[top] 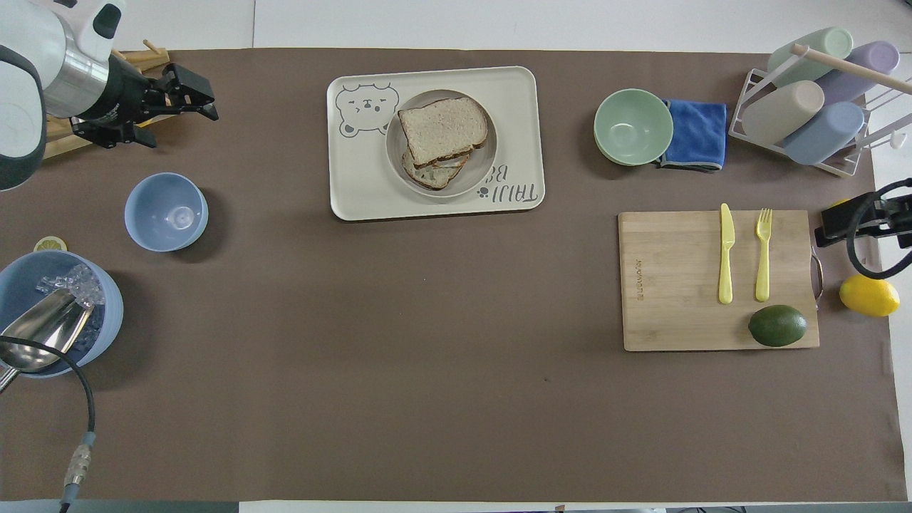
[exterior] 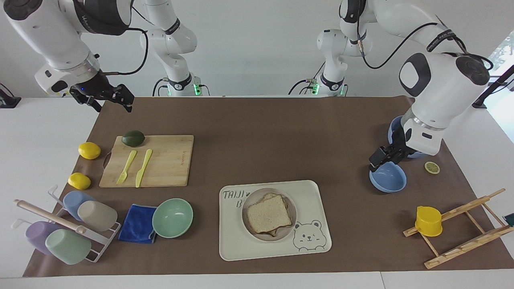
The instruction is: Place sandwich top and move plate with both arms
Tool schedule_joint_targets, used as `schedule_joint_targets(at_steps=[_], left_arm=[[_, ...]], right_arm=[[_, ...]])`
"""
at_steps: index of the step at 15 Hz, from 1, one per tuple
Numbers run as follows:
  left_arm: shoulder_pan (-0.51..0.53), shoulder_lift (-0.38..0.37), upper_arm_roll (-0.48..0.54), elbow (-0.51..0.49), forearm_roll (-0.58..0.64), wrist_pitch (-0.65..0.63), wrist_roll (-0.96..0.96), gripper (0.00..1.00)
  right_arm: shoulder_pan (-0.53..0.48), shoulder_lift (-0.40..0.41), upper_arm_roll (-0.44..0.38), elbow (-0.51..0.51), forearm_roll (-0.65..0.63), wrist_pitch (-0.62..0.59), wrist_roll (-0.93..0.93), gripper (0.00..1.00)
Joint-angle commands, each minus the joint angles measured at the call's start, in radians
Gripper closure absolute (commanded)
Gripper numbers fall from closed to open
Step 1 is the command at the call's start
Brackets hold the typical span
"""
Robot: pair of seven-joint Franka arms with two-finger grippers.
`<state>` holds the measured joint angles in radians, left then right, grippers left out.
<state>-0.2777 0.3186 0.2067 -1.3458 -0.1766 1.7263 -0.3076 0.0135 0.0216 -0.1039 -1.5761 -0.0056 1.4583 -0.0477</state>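
Speckled sandwich top (exterior: 268, 213) lies on plate (exterior: 292, 232)

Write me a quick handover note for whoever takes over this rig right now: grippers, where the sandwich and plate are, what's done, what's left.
Left gripper: empty, fingers open, raised beside the small blue bowl at the left arm's end of the table.
Right gripper: empty, waiting over the mat's side at the right arm's end, near the cutting board.
Sandwich top: lying on the lower slice, on the plate.
Plate: sits on the bear tray, untouched by either gripper.
Done: top placed.
Left: move the plate with both arms.
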Motion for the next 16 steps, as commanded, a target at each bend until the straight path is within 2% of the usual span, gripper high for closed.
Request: schedule_joint_targets(at_steps=[1,5,8,11,14,16], left_arm=[[0.041,-0.099,-0.001,-0.052,0.037,-0.080,0.082,0.00],[0.075,-0.225,-0.001,-0.125,0.065,-0.140,0.163,0.00],[0.077,-0.347,-0.015,-0.272,0.081,-0.146,0.226,0.00],[0.153,-0.383,-0.159,-0.346,0.111,-0.171,0.246,0.00],[0.152,-0.380,-0.176,-0.365,0.124,-0.117,0.277,0.00],[0.149,-0.374,-0.184,-0.354,0.211,-0.097,0.278,0.00]], right_arm=[[0.002,-0.017,-0.002,-0.016,0.003,-0.006,-0.006,0.00],[0.002,-0.017,0.000,-0.016,0.003,-0.006,-0.006,0.00],[0.002,-0.017,-0.002,-0.016,0.003,-0.006,-0.006,0.00],[0.002,-0.017,0.000,-0.016,0.003,-0.006,-0.006,0.00],[0.002,-0.017,0.000,-0.016,0.003,-0.006,-0.006,0.00],[0.002,-0.017,0.000,-0.016,0.003,-0.006,-0.006,0.00]])
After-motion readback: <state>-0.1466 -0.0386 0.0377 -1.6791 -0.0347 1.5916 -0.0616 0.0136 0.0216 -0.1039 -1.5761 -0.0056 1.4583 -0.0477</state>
